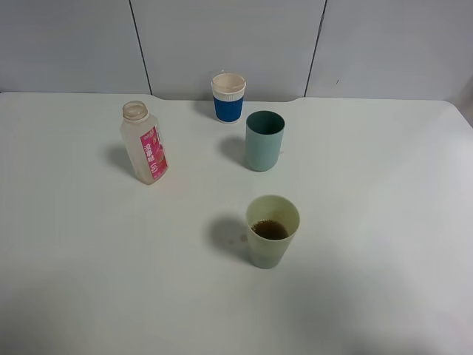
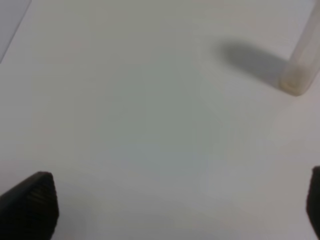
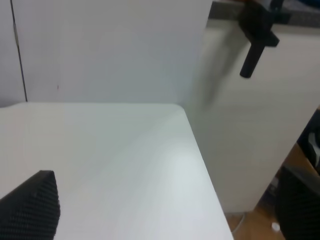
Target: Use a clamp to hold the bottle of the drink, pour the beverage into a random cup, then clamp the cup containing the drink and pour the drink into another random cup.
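Observation:
The bottle of the drink (image 1: 145, 143) stands upright at the left of the table, uncapped, with a pink label. A teal cup (image 1: 264, 140) stands behind the middle. Nearer the front is the pale yellow-green cup (image 1: 272, 231), with dark drink in its bottom. Neither gripper shows in the exterior high view. My left gripper (image 2: 172, 205) is open over bare table, and the bottle's base (image 2: 299, 75) stands well ahead of it. My right gripper (image 3: 165, 210) is open with nothing between its fingers, short of the table's back right corner.
A white cup with a blue band (image 1: 228, 97) stands at the back near the wall. The white table (image 1: 369, 259) ends at its right edge (image 3: 205, 165), with a pale panel and floor beyond. Grey wall panels run behind the table.

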You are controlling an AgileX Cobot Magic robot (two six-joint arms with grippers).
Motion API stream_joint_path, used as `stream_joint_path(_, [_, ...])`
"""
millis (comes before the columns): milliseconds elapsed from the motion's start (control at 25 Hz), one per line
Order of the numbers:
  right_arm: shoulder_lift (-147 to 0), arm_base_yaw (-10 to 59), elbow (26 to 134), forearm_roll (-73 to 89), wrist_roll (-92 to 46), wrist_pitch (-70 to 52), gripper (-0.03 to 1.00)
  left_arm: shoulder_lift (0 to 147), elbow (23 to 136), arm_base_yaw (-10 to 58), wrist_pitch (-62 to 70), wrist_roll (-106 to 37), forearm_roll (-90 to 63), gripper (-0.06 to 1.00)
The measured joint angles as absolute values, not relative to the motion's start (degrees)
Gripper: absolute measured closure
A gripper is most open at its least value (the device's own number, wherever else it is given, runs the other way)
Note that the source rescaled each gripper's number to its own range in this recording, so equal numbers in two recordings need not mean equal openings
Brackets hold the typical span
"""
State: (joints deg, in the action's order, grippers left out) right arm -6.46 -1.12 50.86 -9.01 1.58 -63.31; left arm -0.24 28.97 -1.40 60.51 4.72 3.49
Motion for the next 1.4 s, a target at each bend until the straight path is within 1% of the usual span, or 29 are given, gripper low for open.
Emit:
stream_joint_path(240, [0.22,-1.15,41.89,-7.42,1.26,-65.54,0.44,-0.24,28.97,-1.4,60.51,4.72,3.49,-0.06])
stream_joint_path(600, [0.23,-1.21,31.21,-2.97,-2.5,-65.55,0.44,-0.24,28.97,-1.4,60.51,4.72,3.49,-0.06])
stream_joint_path(920, [0.23,-1.21,30.38,-2.43,-2.84,-64.27,0.44,-0.24,28.97,-1.4,60.51,4.72,3.49,-0.06])
stream_joint_path(1120, [0.23,-1.21,28.92,-1.11,-1.88,-61.38,0.44,-0.24,28.97,-1.4,60.51,4.72,3.49,-0.06])
stream_joint_path(1400, [0.23,-1.21,28.92,-1.07,-1.12,-61.2,0.44,-0.24,28.97,-1.4,60.51,4.72,3.49,-0.06])
